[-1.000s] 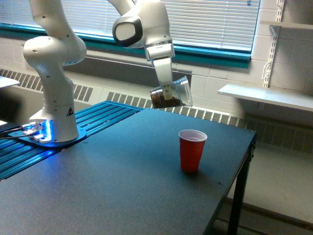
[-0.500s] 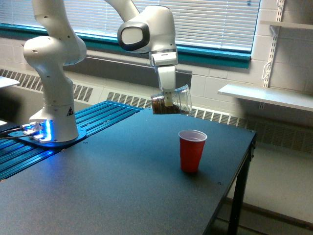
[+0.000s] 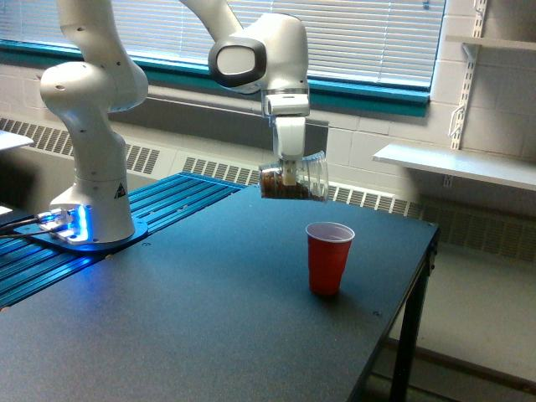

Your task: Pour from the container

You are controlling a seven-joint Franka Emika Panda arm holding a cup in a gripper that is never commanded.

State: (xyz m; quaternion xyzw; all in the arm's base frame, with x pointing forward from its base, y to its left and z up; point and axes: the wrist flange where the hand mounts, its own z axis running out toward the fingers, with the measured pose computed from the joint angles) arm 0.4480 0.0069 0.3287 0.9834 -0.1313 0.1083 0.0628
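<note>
Arm's been turning the gripper (image 3: 290, 173) nearly in place over the last sec, and the clear container (image 3: 295, 177) is now lying nearly on its side, mouth facing the red cup (image 3: 328, 258). A sec ago it was tilted mouth-up a bit more; now it's closer to level w/ brown bits pooling along the lower wall. Jaws are clamping the container around its middle. It's hanging in the air above the black table (image 3: 209, 318), up and left of the red cup, not over it yet. Nothing's spilling as far as I can see. Prob. needs some travel right before tipping further, else bits are landing on the table.
</note>
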